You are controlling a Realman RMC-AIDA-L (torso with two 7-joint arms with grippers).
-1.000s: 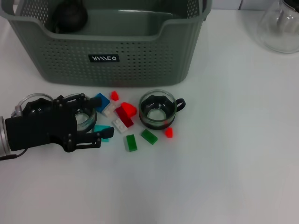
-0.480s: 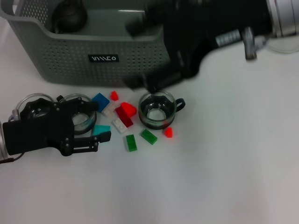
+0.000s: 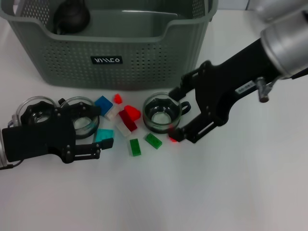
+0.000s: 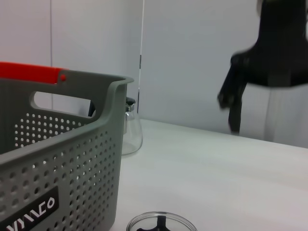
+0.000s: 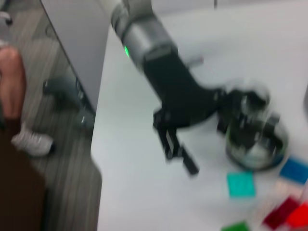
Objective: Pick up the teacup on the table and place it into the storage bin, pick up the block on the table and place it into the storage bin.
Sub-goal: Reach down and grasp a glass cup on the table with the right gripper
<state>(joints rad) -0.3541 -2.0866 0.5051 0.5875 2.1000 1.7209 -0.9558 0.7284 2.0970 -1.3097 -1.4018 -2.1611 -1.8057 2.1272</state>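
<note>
A white table point(image 3: 231, 192) is carrying the whole setup, with the grey-green storage bin point(image 3: 110, 57) sitting along its far edge and a pale wall showing behind it in the left wrist view. Inside the bin's far-left corner a dark rounded object point(image 3: 71, 17) is lying; what it is cannot be told, and no teacup or block is visibly in the bin, so the task looks barely begun. The handled glass teacup point(image 3: 163, 113) is standing upright on the table just in front of the bin's dipped front rim, amid scattered blocks: a blue one point(image 3: 103, 104), a dark red one point(image 3: 127, 119), two green ones point(image 3: 135, 147) and a teal one point(image 3: 104, 135), all on the table. The right gripper point(image 3: 179, 114) is reaching in from the right with its fingers spread wide, one by the cup's handle side near the bin and the other low beside a small red piece; it is holding nothing and appears to be lining up around the cup. The left gripper point(image 3: 98, 126) is sitting low on the left, fingers apart and empty, straddling a second glass cup point(image 3: 83, 119) with a third glass point(image 3: 34, 109) behind it. Judged from this, both placements are outstanding: cup grasp, lift, drop into the bin, then a block.
</note>
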